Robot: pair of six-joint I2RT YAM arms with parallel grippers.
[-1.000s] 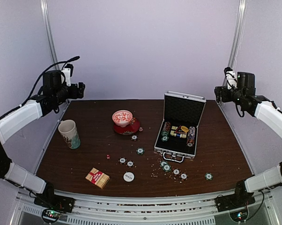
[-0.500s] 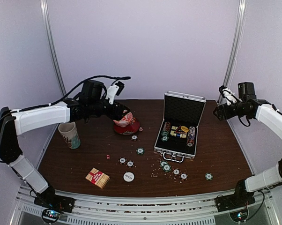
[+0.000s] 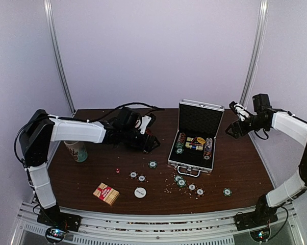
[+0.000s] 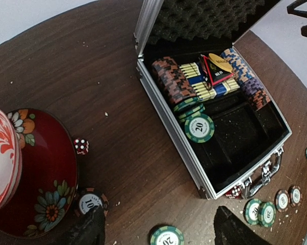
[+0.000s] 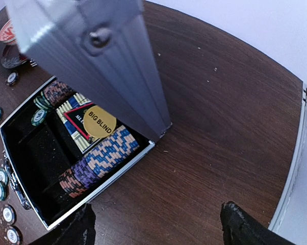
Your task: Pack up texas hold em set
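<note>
The silver briefcase [image 3: 190,164] stands open at centre right with chip rows and cards inside. It also shows in the left wrist view [image 4: 166,120] and the right wrist view [image 5: 100,56]. Loose poker chips [image 3: 152,164] lie in front of it. The card box [image 3: 106,194], white disc [image 3: 139,192] and a tiny red die [image 3: 118,170] lie near the front. My left gripper [image 3: 152,144] is open above the table left of the case, over a green chip [image 4: 166,236]. My right gripper [image 3: 229,130] is open and empty over bare table right of the case.
The red-white bowl [image 4: 3,158] on its saucer [image 4: 46,194] lies under my left arm, with a "10" chip [image 4: 88,202] and a red die [image 4: 81,146] beside it. The patterned cup [image 3: 78,151] stands at the left. Another die [image 4: 234,191] lies by the case handle.
My left arm has swung from the far left to the table's middle, above the bowl. My right gripper has moved left and down toward the case.
</note>
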